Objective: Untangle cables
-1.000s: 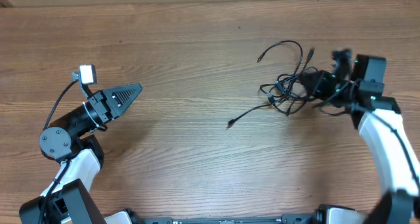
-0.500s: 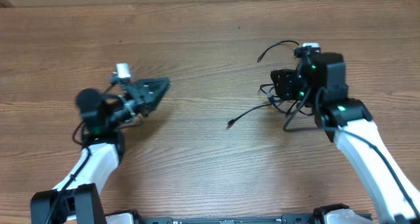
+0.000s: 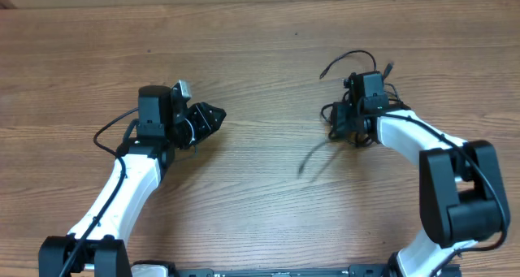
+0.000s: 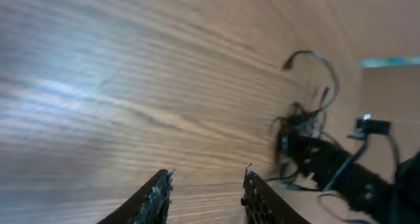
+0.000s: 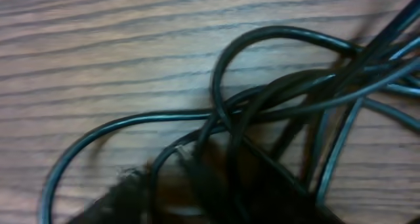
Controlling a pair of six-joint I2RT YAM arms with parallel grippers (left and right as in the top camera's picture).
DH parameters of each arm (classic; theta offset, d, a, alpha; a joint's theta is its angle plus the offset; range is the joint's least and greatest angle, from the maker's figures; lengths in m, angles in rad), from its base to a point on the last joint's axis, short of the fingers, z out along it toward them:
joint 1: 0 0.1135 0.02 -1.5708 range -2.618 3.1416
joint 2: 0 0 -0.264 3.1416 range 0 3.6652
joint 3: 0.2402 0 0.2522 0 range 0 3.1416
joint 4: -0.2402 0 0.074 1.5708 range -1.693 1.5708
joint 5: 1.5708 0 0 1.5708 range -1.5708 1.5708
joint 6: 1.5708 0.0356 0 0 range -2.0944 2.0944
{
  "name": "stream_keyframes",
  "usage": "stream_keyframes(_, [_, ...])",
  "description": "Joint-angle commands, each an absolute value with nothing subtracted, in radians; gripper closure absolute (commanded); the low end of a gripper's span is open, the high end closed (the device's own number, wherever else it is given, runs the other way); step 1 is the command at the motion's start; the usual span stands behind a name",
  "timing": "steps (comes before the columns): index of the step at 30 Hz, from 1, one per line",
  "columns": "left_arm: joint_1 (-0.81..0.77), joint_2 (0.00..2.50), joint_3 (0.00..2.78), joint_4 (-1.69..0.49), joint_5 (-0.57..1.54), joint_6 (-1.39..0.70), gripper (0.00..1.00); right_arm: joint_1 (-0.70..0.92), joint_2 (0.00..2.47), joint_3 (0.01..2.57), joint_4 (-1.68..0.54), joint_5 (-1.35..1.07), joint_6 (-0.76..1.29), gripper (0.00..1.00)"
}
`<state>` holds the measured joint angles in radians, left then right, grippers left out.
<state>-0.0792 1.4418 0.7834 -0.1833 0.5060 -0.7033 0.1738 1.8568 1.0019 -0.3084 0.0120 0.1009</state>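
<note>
The step in hand, as I judge it, is getting a clean hold on one strand of the heap of thin black flexible cables [image 5: 220,115], which lies right of centre toward the far side of the brown wood-grain worktop [image 3: 244,49], with the white-and-black right arm [image 3: 406,135] bent over it so that the right jaws sit on the knot. To do it well, pick a single outer loop rather than the crossing where several strands stack, close only on that cord, and draw it slowly away from the heap while watching whether the rest drags along. The left jaws are released, with nothing between their textured black fingertips [image 4: 157,192]; they point across bare wood at the heap from well to its left, so they could come in and pin the bundle. The right jaws are half open, blurred and dark at the near edge of the wrist view; from overhead the arm covers them. One strand trailing toward the near left [image 3: 313,157] is smeared, so its plug end cannot be made out.
</note>
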Motion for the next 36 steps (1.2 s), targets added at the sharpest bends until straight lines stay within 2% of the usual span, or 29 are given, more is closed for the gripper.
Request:
stream_keyframes(1, [-0.086, 1.433, 0.804, -0.215, 0.482, -0.628, 0.63, 0.174, 1.925, 0.998, -0.326, -0.163, 0.102, 0.77])
stream_keyframes(2, [-0.086, 1.433, 0.804, -0.221, 0.495, -0.607, 0.63, 0.174, 1.919, 1.003, -0.328, -0.258, 0.102, 0.93])
stream_keyframes(3, [-0.086, 1.432, 0.804, -0.226, 0.504, -0.596, 0.65, 0.174, 1.915, 1.011, -0.332, -0.362, 0.102, 0.96])
stream_keyframes(7, [-0.086, 1.432, 0.804, -0.231, 0.566, -0.559, 0.66, 0.204, 1.852, 1.082, -0.412, -0.775, 0.067, 0.96])
stream_keyframes(11, [-0.086, 1.432, 0.804, -0.231, 0.627, -0.507, 0.62, 0.299, 1.732, 1.175, -0.594, -1.038, -0.114, 0.96])
stream_keyframes(19, [-0.086, 1.432, 0.804, -0.231, 0.772, -0.5, 0.47, 0.427, 1.505, 1.189, -0.626, -1.041, -0.117, 0.96])
stream_keyframes(25, [-0.132, 1.432, 0.804, -0.219, 0.87, -0.499, 0.48, 0.426, 1.495, 1.189, -0.539, -1.071, 0.051, 0.96])
stream_keyframes(29, [-0.202, 1.432, 0.803, -0.168, 0.938, -0.376, 0.45, 0.426, 1.495, 1.189, -0.456, -1.12, 0.197, 0.96])
stream_keyframes(36, [-0.254, 1.432, 0.803, -0.096, 0.937, -0.371, 0.43, 0.426, 1.495, 1.189, -0.423, -1.137, 0.363, 0.96])
